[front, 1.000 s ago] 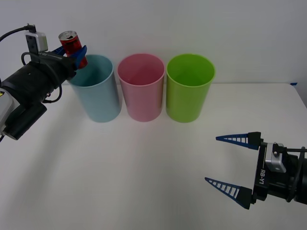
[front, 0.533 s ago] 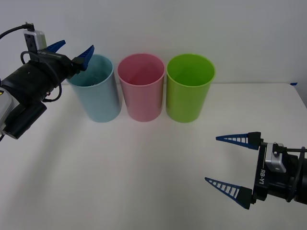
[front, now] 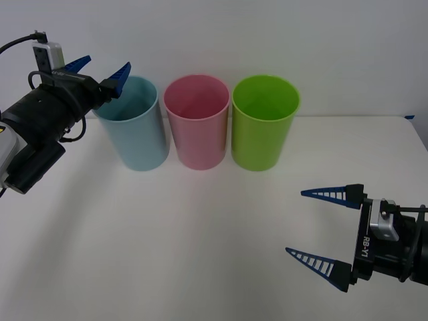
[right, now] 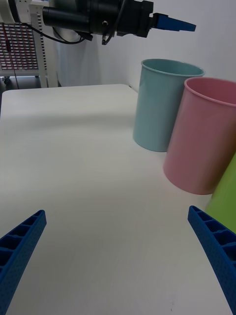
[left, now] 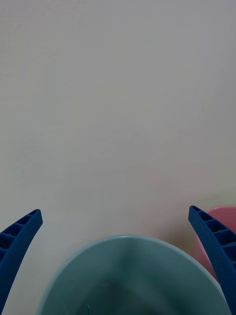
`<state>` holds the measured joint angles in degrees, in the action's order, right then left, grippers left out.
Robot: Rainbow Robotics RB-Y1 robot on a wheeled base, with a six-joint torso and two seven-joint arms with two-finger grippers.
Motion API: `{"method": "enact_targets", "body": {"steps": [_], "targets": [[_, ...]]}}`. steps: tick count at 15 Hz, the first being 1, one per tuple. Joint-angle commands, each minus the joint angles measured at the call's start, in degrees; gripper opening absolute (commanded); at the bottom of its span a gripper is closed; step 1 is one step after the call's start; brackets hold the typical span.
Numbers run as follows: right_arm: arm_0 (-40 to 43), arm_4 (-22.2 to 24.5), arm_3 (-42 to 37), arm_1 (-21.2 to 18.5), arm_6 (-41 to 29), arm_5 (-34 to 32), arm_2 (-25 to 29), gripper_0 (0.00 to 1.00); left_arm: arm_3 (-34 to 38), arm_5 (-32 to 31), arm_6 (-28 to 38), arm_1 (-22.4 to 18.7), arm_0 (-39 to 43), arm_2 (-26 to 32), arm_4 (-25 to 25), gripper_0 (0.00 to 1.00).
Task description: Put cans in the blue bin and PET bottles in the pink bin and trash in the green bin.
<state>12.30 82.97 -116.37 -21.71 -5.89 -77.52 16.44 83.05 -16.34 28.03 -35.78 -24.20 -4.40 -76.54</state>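
Three tall bins stand in a row at the back of the table: the blue bin (front: pixel 137 134), the pink bin (front: pixel 198 130) and the green bin (front: pixel 263 130). My left gripper (front: pixel 100 70) hovers open and holds nothing, just above the blue bin's far-left rim. In the left wrist view the left gripper (left: pixel 114 211) straddles the blue bin's rim (left: pixel 123 238), with the pink bin (left: pixel 200 251) beside it. My right gripper (front: pixel 295 223) hovers open at the front right. The cans, PET bottles and trash are out of view.
The white table (front: pixel 200 234) spreads out in front of the bins. A white wall stands close behind them. In the right wrist view the right gripper (right: pixel 117 211) faces the blue bin (right: pixel 160 108), pink bin (right: pixel 201 142) and green bin (right: pixel 223 202).
One second ago my left gripper was shut on a red can over the blue bin's rim. It then opened and the can left view. The right arm has stayed still.
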Motion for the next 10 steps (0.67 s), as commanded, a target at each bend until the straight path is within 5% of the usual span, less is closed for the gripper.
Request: {"method": "enact_targets", "body": {"steps": [1, 10], "targets": [[0.0, 0.0, 0.0, 0.0, 0.0, 0.0, 0.0, 1.00, 0.0, -0.2, -0.6, 0.0, -0.6, 0.0, 2.3, 1.00], [0.0, 0.0, 0.0, 0.0, 0.0, 0.0, 0.0, 1.00, 3.8, -3.5, -2.2, 0.4, -2.2, 4.8, 10.7, 1.00]]}}
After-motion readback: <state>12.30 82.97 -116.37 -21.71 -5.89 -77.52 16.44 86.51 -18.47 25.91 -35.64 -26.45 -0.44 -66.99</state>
